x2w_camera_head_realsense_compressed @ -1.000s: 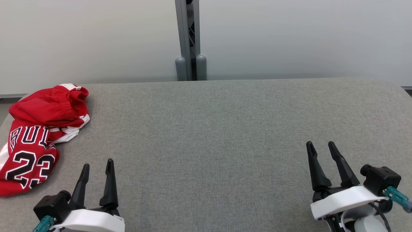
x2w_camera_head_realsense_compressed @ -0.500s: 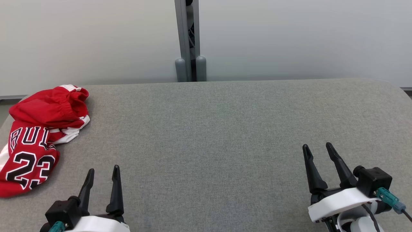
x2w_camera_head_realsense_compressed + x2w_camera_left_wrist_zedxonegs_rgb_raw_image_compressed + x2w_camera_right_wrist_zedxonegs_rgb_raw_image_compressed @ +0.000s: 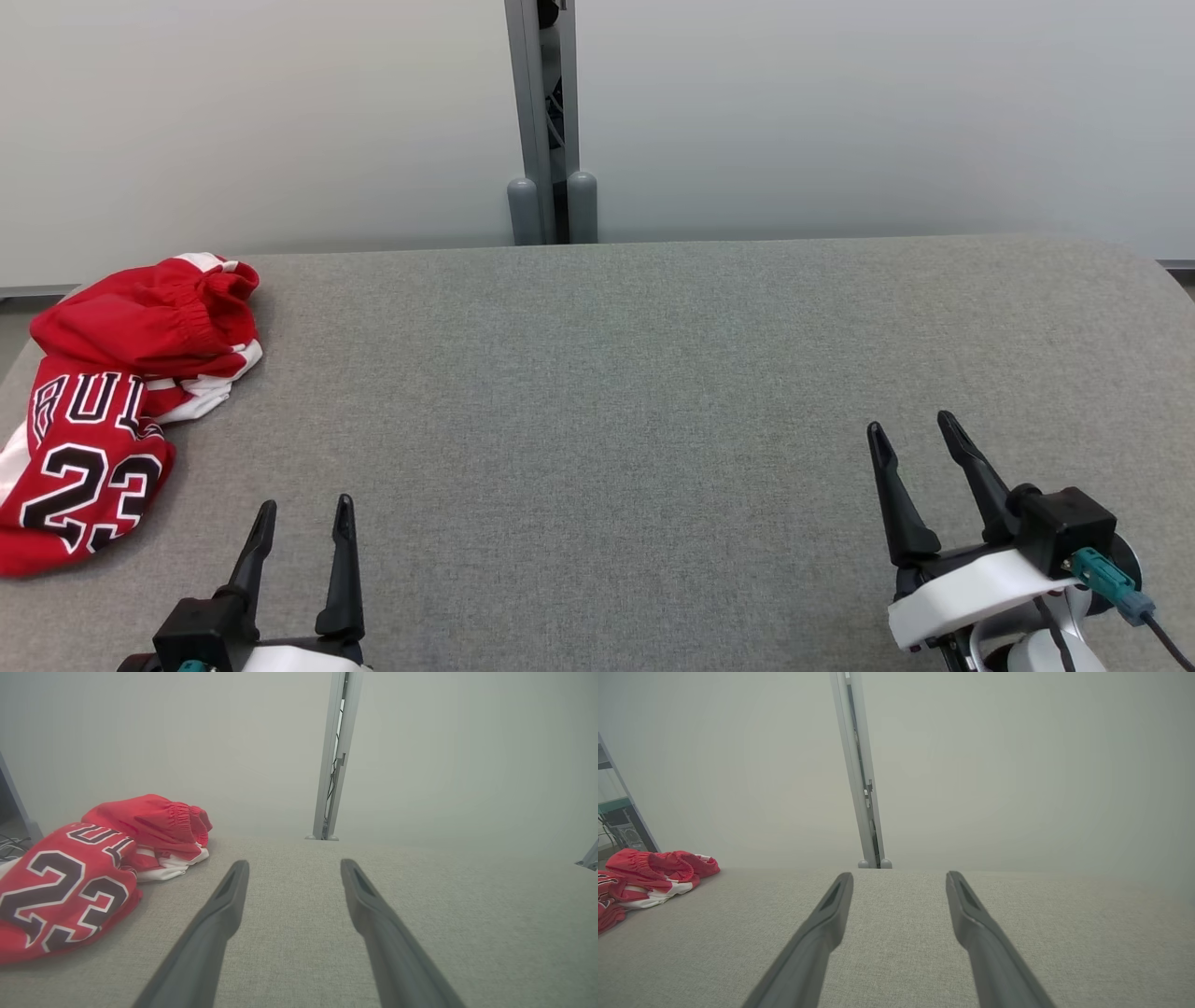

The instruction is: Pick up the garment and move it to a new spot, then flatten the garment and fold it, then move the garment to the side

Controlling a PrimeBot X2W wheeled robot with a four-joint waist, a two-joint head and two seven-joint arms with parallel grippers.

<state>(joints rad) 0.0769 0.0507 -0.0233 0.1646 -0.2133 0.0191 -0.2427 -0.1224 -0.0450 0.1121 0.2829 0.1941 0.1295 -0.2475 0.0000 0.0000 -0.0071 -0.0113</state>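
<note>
Head view: you see the garment [image 3: 121, 401], red w/ white trim, black letters & a big 23. It lies in a crumpled heap at the far left of the gray tabletop [image 3: 607, 373], close to the left edge.

Left jaws sit at the lower left. Their two dark fingers [image 3: 342, 560] point up the pic, spread wide, w/ nothing in them. They are near the garment but not touching it; it lies to their left & a bit farther back.

Right jaws sit at the lower right. Their fingers [image 3: 892, 495] are spread wide too, nothing held, well apart from the garment.

A gray post [image 3: 546, 121] stands behind the mid back edge of the tabletop, in front of a pale wall [image 3: 840, 112].

Left wrist view: the garment [image 3: 93, 868] is just left of the fingers [image 3: 219, 914], w/ a gap. Gray tabletop shows between the fingers.

Right wrist view: the garment [image 3: 649, 877] is far off to the left of the fingers [image 3: 966, 910].
</note>
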